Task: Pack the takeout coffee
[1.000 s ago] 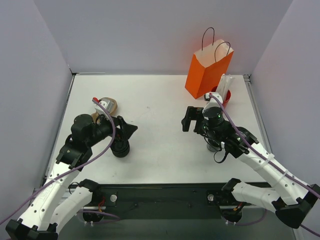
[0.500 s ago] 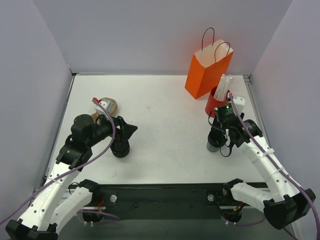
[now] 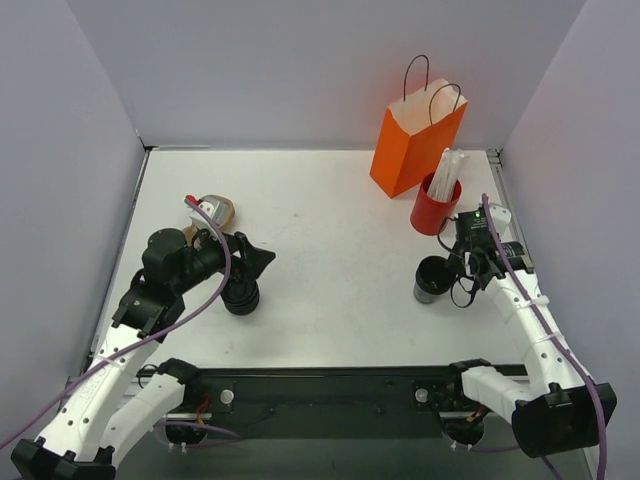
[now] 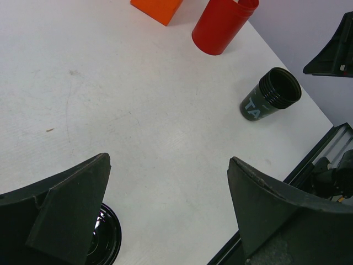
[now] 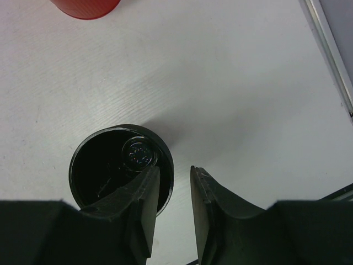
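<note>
**White table [image 3: 330, 215]: small dark grey-black disposable coffee cup [image 3: 432, 280] upright at the right arm's fingers**

The cup stood mouth-up on the table's right side. The black two-finger right gripper [image 5: 174, 172] sat at its right edge, jaws close together, both fingers above the rim. They had not pinched it yet. The spread left gripper [image 4: 168, 165] was well apart.
</note>
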{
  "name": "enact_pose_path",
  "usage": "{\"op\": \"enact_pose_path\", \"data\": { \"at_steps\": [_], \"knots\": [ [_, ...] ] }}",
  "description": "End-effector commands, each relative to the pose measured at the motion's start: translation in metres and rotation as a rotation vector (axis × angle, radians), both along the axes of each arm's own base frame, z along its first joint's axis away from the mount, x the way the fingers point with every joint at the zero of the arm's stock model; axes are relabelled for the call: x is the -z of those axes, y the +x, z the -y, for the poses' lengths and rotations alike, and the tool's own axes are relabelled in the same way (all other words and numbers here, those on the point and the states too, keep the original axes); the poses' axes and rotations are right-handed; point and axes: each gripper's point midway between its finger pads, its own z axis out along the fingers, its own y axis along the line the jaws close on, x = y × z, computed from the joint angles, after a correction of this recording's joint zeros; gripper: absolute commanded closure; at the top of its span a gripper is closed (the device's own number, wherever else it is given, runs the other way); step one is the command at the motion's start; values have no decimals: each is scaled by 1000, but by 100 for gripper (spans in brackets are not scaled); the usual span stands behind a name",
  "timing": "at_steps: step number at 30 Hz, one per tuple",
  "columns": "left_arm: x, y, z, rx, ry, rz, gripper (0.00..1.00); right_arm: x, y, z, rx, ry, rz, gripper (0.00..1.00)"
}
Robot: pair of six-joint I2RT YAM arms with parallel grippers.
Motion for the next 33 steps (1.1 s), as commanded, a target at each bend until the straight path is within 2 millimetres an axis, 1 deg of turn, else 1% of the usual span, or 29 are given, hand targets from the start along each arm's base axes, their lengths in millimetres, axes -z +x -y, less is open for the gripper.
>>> {"op": "enact_pose_path", "data": {
  "at_steps": [1, 5, 13, 18, 29, 33],
  "knots": [
    [-15, 1, 4, 15, -20, 66, 3, 15, -1, -7, -36, 42, -35, 71],
    [-13, 1, 5, 18, -19, 63, 3, 24, -2, -6, -35, 45, -62, 72],
    [-14, 1, 5, 23, -20, 63, 3, 32, 0, -5, -38, 44, -78, 75],
    [-13, 0, 6, 26, -20, 63, 3, 33, 0, -4, -44, 40, -83, 79],
    [-13, 0, 7, 29, -21, 64, 3, 38, -2, -4, -47, 45, -95, 79],
    [-14, 0, 6, 29, -22, 65, 3, 39, -1, -4, -49, 51, -96, 81]
  ]
}}
